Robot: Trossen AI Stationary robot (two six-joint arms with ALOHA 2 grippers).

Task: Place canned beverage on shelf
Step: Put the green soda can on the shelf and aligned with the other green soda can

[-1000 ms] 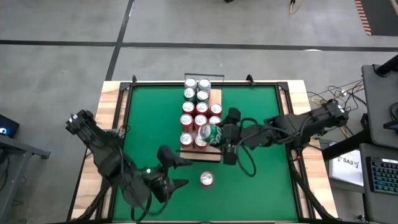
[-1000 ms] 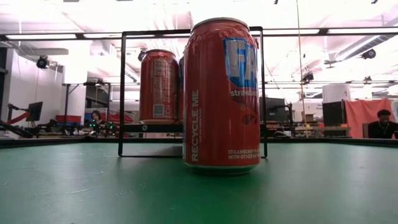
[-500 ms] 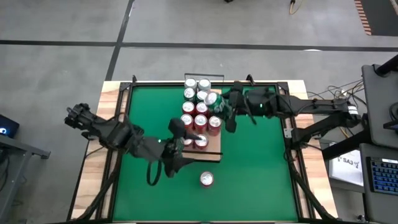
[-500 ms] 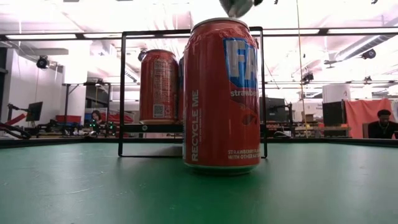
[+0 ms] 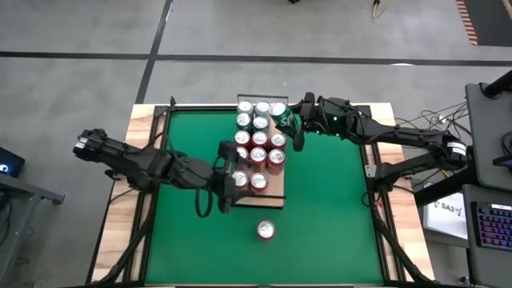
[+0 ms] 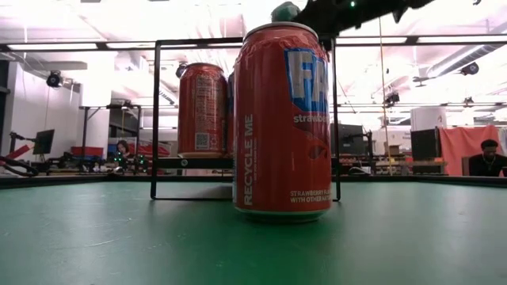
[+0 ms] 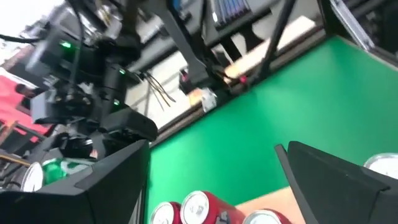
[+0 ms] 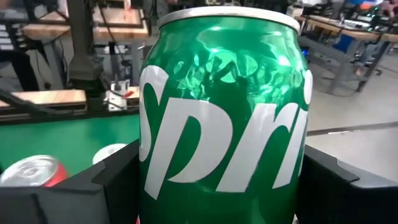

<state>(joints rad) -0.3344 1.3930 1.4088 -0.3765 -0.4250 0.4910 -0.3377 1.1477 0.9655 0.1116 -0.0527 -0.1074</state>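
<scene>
Your right pincer (image 5: 286,122) is gripping a green Sprite can (image 5: 278,110) at the far right corner of the shelf (image 5: 277,192), beside the back row of cans there; from above you cannot tell whether the can touches the board. In the right wrist view the green can (image 8: 224,118) stands upright between both dark fingers (image 8: 118,180). Your left pincer (image 5: 228,178) hangs over the shelf's near left part, above the red cans (image 5: 258,156), with its fingers spread wide and nothing between them. 1 red can (image 5: 266,231) stands alone on the green mat (image 5: 336,208) of the tabletop, just in front of the shelf. In the low view that lone can (image 6: 283,119) stands upright before the shelf's black rail (image 6: 155,119).
</scene>
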